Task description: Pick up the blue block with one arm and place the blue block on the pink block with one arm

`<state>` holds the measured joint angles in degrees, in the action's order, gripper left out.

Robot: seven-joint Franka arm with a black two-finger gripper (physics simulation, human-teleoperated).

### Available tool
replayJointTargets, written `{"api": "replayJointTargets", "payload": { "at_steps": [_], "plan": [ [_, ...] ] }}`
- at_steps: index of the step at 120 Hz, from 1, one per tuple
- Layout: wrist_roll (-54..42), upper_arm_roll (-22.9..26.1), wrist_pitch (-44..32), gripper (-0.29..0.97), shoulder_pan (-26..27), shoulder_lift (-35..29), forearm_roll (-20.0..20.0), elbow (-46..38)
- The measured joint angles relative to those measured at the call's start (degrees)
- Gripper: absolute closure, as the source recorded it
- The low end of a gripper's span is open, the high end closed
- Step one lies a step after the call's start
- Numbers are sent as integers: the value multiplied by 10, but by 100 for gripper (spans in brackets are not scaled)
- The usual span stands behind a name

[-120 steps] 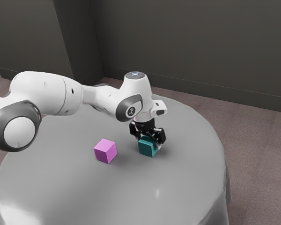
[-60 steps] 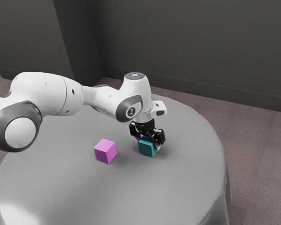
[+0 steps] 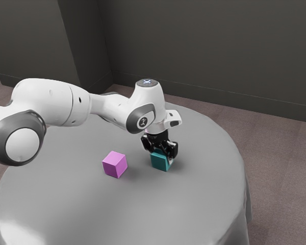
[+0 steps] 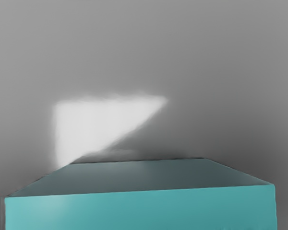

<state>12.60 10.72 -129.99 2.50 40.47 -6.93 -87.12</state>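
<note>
The blue block (image 3: 159, 163), teal in colour, rests on the round grey table (image 3: 204, 204) near its middle. My gripper (image 3: 160, 151) stands straight over it, black fingers down on either side of its top and pressed against it. In the wrist view the blue block (image 4: 139, 201) sits right under my hand. The pink block (image 3: 115, 164) lies on the table a short way toward the exterior view's left of the blue one, apart from it.
The table's edge curves around at the exterior view's right and front. Dark walls stand behind it. Bare tabletop (image 4: 144, 57) lies beyond the blue block in the wrist view.
My fingers have drawn inward against the blue block's sides. The block and the pink block have stayed where they were.
</note>
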Motion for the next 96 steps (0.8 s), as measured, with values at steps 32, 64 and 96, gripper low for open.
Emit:
{"api": "replayJointTargets", "payload": {
  "at_steps": [32,64,96],
  "plan": [
    [4,0,4,32,1,-9,-3,0],
    [7,-18,34,31,2,-120,-6,-57],
    [5,-56,30,30,1,-213,-7,-167]
  ]
}}
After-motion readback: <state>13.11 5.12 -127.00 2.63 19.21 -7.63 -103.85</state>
